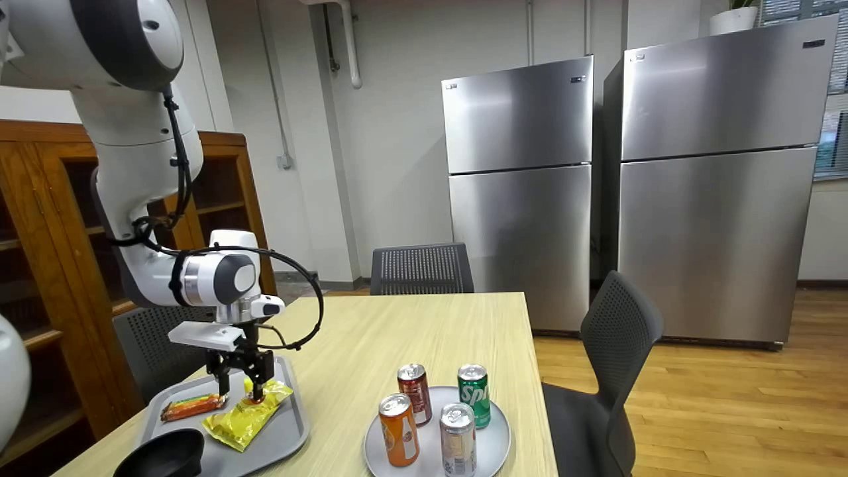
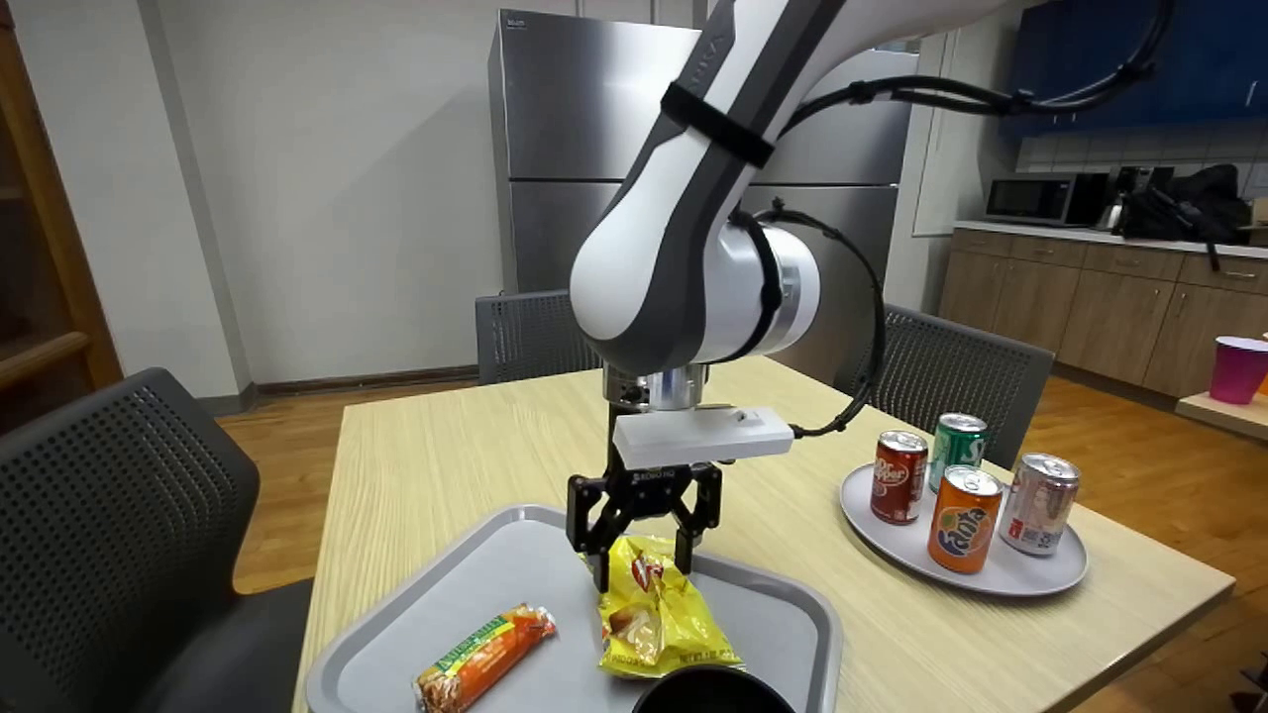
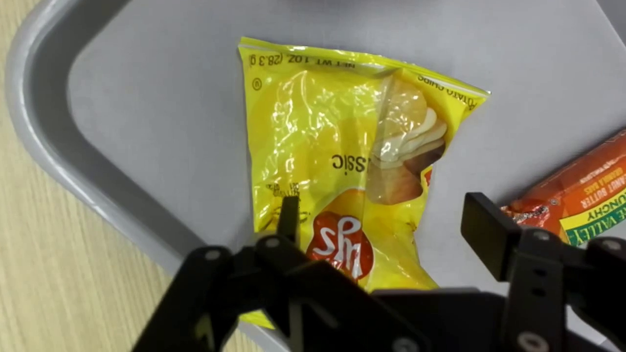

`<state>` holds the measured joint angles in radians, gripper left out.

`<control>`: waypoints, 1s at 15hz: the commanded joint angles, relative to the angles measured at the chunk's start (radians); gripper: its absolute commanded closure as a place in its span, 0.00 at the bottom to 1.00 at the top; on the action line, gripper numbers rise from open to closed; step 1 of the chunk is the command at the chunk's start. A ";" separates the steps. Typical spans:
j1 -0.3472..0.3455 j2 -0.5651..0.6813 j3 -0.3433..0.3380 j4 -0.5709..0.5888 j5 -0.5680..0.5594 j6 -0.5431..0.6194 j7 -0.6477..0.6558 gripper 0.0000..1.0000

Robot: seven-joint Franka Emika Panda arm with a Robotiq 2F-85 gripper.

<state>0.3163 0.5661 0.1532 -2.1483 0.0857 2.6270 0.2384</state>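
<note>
Black two-fingered end effector (image 2: 642, 572) pointing down, released, fingers spread wide over glossy yellow foil chip bag (image 2: 659, 622); whether either touches it, cannot tell. Bag lying on grey plastic tray (image 2: 485, 577) with rounded corners. Nearby on tray: orange-red wrapped granola bar (image 2: 487, 658), round black bowl (image 1: 163, 454). Tray on pale wood-grain table (image 2: 446, 456), apart from round grey plate (image 2: 903, 548) bearing four metal drink cans (image 2: 963, 520).

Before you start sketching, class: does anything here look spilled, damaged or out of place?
Nothing stands out: the chip bag is creased but shows no tear, the granola bar lies slanted on the tray, and the four cans stand upright.
</note>
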 commanded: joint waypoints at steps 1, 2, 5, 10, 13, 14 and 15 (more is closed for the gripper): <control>0.017 0.005 -0.013 0.018 -0.023 -0.002 0.017 0.44; 0.018 0.004 -0.015 0.018 -0.026 0.000 0.018 0.51; 0.020 0.003 -0.020 0.020 -0.026 0.007 0.022 0.75; 0.020 0.004 -0.025 0.018 -0.027 0.008 0.021 1.00; 0.021 0.001 -0.026 0.018 -0.028 0.006 0.022 1.00; 0.023 -0.003 -0.028 0.016 -0.030 0.003 0.024 1.00; 0.025 -0.007 -0.029 0.015 -0.033 -0.002 0.026 1.00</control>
<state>0.3222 0.5663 0.1378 -2.1406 0.0808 2.6288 0.2384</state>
